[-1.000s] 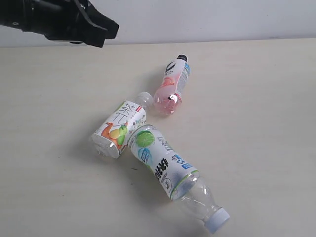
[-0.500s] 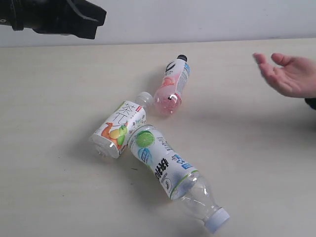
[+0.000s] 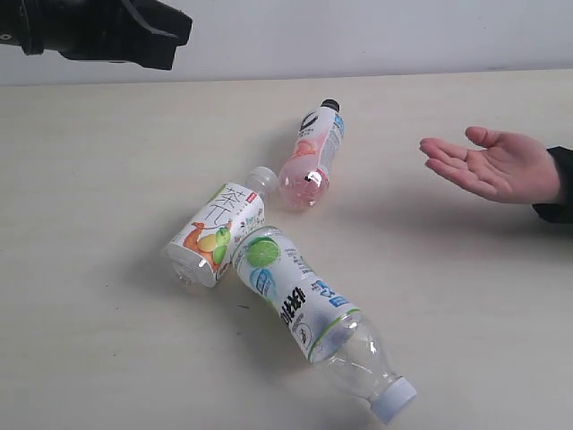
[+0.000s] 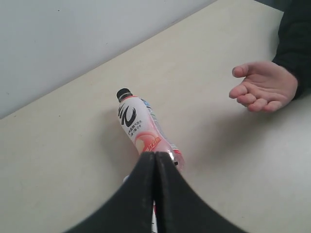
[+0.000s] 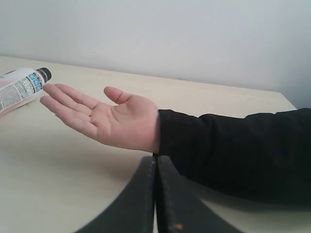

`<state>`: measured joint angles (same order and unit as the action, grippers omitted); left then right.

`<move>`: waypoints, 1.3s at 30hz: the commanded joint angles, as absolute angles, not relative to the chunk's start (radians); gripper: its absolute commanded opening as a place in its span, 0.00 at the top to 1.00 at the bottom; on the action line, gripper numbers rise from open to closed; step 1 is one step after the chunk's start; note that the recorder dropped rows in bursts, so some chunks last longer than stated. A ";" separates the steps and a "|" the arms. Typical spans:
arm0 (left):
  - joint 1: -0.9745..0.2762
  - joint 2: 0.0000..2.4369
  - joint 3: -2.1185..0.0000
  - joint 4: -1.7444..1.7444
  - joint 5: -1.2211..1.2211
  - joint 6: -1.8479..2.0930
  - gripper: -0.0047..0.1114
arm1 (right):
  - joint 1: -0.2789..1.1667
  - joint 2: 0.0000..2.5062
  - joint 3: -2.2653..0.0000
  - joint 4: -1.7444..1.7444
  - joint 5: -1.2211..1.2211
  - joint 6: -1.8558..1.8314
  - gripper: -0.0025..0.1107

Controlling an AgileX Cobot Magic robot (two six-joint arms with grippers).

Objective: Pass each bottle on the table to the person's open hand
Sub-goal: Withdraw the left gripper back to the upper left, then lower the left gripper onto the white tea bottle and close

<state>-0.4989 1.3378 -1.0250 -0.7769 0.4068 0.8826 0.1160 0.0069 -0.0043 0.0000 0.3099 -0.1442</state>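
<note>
Three bottles lie on the beige table [image 3: 98, 358]: a pink one with a black cap [image 3: 312, 157] [image 4: 141, 128], an orange-fruit one with a white label [image 3: 217, 228], and a lime-pictured one [image 3: 304, 309]. The slim white-labelled bottle is in view. The person's open hand [image 3: 488, 166] [image 4: 262, 86] [image 5: 104, 116] is held palm up above the table's right side. My left gripper [image 3: 175, 31] [image 4: 155, 154] hangs shut and empty at the upper left, above the pink bottle's base in its wrist view. My right gripper [image 5: 156, 158] is shut, empty, facing the hand from some way off.
A pale wall [image 3: 358, 31] runs behind the table's far edge. The person's dark sleeve [image 3: 557, 188] [image 5: 233, 155] reaches in from the right edge. The pink bottle's capped end [image 5: 22, 87] shows beyond the fingertips in the right wrist view.
The hand came in from the right and moved further left and lower, palm up. My left arm drew back to the left a second ago, then held still.
</note>
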 commanded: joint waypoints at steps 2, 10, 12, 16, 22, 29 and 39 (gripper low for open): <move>-0.499 1.337 -1.020 -0.774 0.399 0.881 0.96 | 0.117 0.000 0.000 0.000 0.304 -0.144 0.98; -0.499 1.373 -1.054 -0.765 0.445 0.912 0.96 | 0.117 0.000 0.000 0.000 0.304 -0.144 0.98; -0.499 1.391 -1.080 -0.765 0.458 0.912 0.96 | 0.117 0.000 0.000 0.000 0.304 -0.144 0.98; -0.499 1.509 -1.264 -0.702 0.533 0.811 0.96 | 0.117 0.000 0.000 0.000 0.304 -0.144 0.98; -0.510 1.670 -1.523 -0.155 0.790 0.280 0.96 | 0.117 0.000 0.000 0.000 0.304 -0.144 0.98; -0.626 1.758 -1.625 0.093 1.037 0.036 0.96 | 0.117 0.000 0.000 0.000 0.304 -0.144 0.98; -0.649 1.884 -1.625 -0.026 1.063 0.043 0.47 | 0.117 0.000 0.000 0.000 0.297 -0.144 0.98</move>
<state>-0.6450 1.8586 -1.6210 -0.0077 1.0675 0.0454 0.1160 0.0069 -0.0043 0.0000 0.3099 -0.1442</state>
